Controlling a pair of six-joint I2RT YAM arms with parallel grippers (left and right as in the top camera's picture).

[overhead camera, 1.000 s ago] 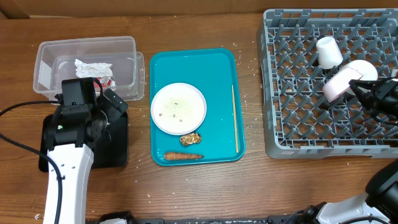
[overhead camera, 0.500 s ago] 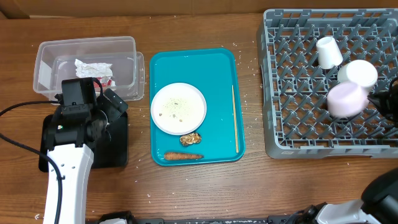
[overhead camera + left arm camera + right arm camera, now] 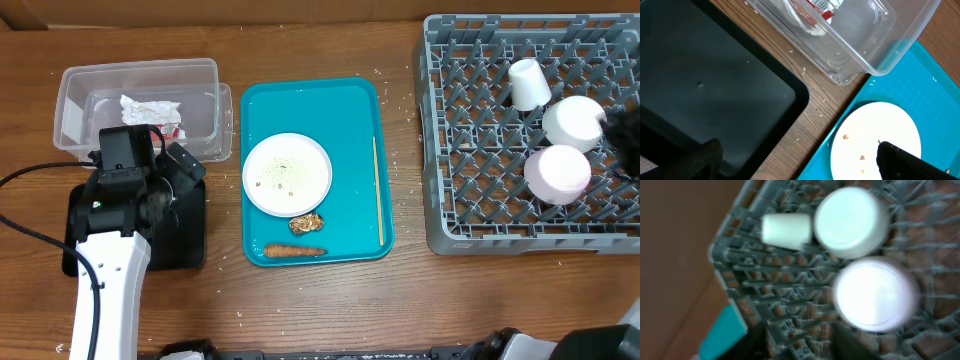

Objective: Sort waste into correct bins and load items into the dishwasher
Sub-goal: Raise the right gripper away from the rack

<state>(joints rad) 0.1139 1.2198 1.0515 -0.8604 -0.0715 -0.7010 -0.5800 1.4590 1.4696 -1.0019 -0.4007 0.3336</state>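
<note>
Right gripper (image 3: 805, 349) blurred, fingers apart, holds nothing. White bowl (image 3: 558, 173) sits in grey dish rack (image 3: 440, 215), just beside second bowl (image 3: 573, 121); white cup (image 3: 528, 83) near. Left gripper (image 3: 800, 167) spread wide above black tray (image 3: 705, 85).

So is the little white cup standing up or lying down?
Lying down. The cup rests on its side on the grey dish rack, beside a bowl; its long side faces up.

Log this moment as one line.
left gripper open, empty | right gripper open, empty | rack: cup, far bowl, near bowl | teal tray: plate, lump, carrot | tub: napkin, wrapper
</note>
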